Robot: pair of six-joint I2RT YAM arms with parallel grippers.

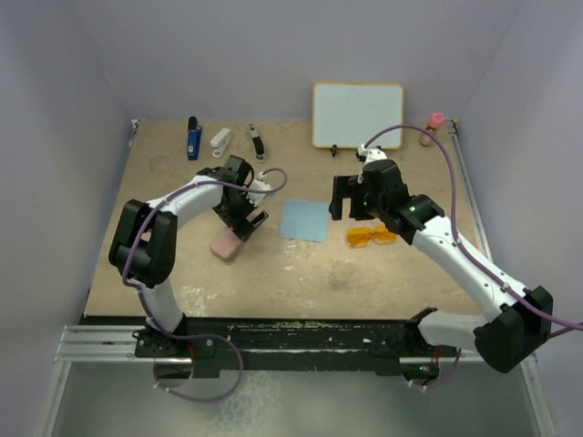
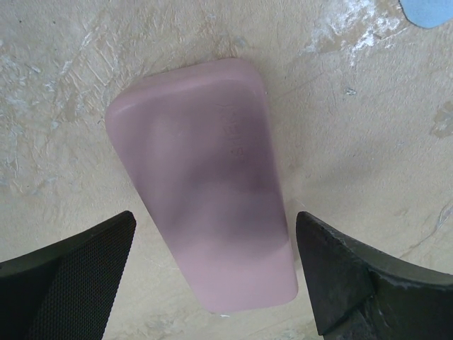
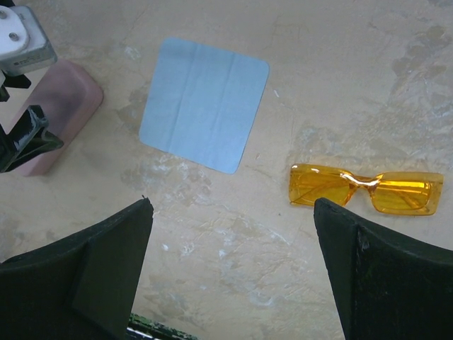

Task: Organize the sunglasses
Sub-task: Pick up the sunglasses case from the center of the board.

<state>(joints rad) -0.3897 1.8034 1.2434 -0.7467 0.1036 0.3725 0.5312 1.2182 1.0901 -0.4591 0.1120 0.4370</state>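
Note:
The sunglasses (image 1: 372, 236) (image 3: 364, 190), amber-orange and translucent, lie flat on the table right of centre. My right gripper (image 1: 351, 200) (image 3: 233, 205) hovers open just left of them, over bare table, holding nothing. A pink oblong glasses case (image 1: 225, 245) (image 2: 205, 184) (image 3: 60, 106) lies closed at the left. My left gripper (image 1: 244, 218) (image 2: 216, 216) is right above the case's far end, open, with a finger on either side and apart from it. A light blue square cloth (image 1: 303, 220) (image 3: 204, 103) lies flat between the case and the sunglasses.
A white board (image 1: 357, 115) stands at the back. A blue item (image 1: 193, 138), a white item (image 1: 221, 139) and a black item (image 1: 258, 141) lie along the back left. A pink-capped bottle (image 1: 434, 127) sits at the back right corner. Walls close in three sides.

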